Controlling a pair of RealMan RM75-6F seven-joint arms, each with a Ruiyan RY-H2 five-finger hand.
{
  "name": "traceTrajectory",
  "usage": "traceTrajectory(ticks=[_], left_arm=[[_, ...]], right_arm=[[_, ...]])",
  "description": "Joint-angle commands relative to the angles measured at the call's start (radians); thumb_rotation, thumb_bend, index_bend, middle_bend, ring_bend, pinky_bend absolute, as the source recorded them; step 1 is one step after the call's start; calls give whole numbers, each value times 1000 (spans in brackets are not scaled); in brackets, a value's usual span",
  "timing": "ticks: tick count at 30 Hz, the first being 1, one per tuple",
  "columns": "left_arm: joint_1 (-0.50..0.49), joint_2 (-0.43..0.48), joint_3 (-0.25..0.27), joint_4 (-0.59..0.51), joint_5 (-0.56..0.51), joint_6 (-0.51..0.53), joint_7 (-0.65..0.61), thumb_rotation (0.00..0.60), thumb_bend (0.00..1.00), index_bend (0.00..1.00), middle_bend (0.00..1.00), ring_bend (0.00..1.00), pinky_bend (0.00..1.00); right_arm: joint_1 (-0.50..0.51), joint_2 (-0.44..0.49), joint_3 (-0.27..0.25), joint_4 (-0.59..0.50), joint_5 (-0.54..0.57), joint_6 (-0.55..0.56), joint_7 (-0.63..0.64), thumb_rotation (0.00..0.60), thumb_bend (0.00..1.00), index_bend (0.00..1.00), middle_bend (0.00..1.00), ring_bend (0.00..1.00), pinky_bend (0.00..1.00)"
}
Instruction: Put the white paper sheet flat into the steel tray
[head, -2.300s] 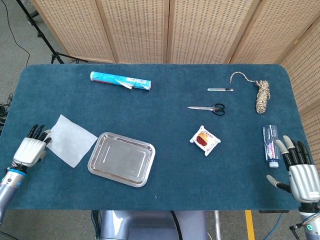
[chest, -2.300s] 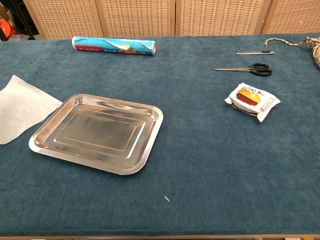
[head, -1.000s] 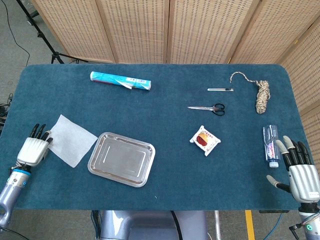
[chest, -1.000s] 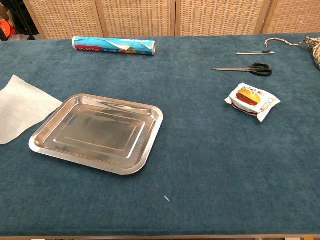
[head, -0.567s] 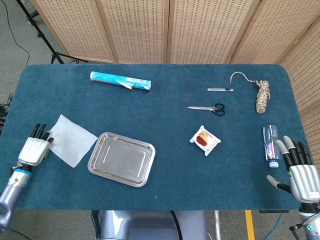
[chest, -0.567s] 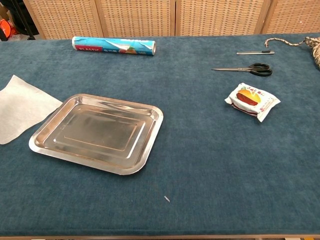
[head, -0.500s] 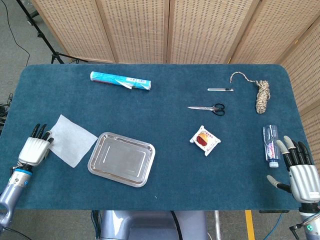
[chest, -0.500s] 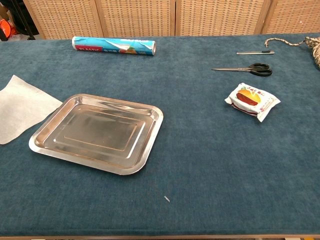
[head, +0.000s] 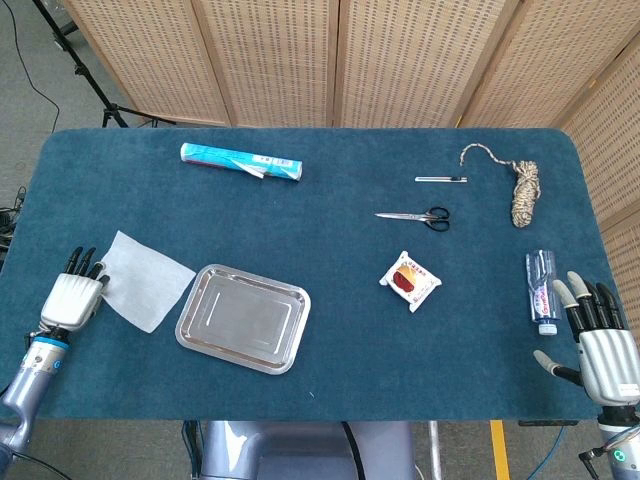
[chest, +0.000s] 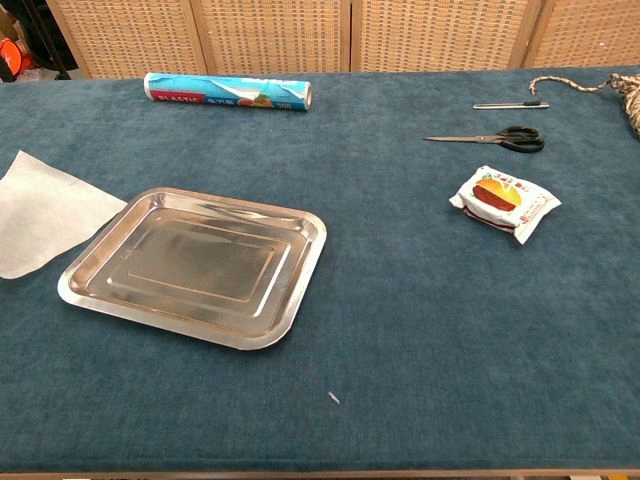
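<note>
In the head view, the sheet (head: 146, 280) lies flat on the blue table (head: 330, 330), just left of the tray (head: 243, 318) and not inside it. One corner of the sheet comes very near the tray rim; I cannot tell if they touch. The left hand (head: 72, 297) is at the left edge of the sheet, with its dark fingertips (head: 88, 266) at the paper border. Whether they pinch the paper or only touch it, I cannot tell. The right hand (head: 597, 340) is far away at the right side, holding nothing, with its fingers spread apart, next to a small bottle (head: 541, 290). Scissors (head: 415, 216) and a snack pack (head: 411, 280) lie well apart from the tray.

In the chest view, neither hand shows. The sheet (chest: 45, 211) is seen partly at the left border, flat, and the tray (chest: 195, 262) is empty.

I judge the sheet is very light, thin and soft, so it will bend and can slide on the cloth. It is best to take it at an edge or corner with a thumb-and-finger pinch, then lay it down slowly so it stays flat.
</note>
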Motion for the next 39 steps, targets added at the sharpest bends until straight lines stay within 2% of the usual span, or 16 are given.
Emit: traceTrajectory(ticks=[1, 12, 24, 28, 30, 39], left_arm=[[1, -1, -6, 0, -4, 17, -3, 600, 468, 634, 351, 87, 86], [-3, 34, -36, -48, -14, 138, -8, 600, 470, 634, 351, 88, 86], [-22, 96, -78, -164, -28, 240, 12, 600, 468, 635, 351, 96, 86], [-28, 122, -86, -227, -23, 277, 44, 600, 468, 635, 351, 96, 86], [-40, 142, -95, -292, -12, 322, 73, 600, 468, 635, 351, 96, 86], [-73, 225, -117, -533, 17, 364, 231, 600, 468, 640, 354, 96, 86]], right_arm=[[0, 0, -1, 0, -1, -1, -1, 600, 0, 1, 0, 0, 0], [1, -1, -1, 0, -1, -3, -3, 600, 0, 1, 0, 0, 0], [3, -2, 0, 1, 1, -6, -2, 600, 0, 1, 0, 0, 0], [3, -2, 0, 1, 1, -6, -2, 600, 0, 1, 0, 0, 0], [3, -2, -1, 1, 0, -6, -2, 600, 0, 1, 0, 0, 0], [3, 1, 1, 4, 4, -7, 10, 600, 0, 1, 0, 0, 0]])
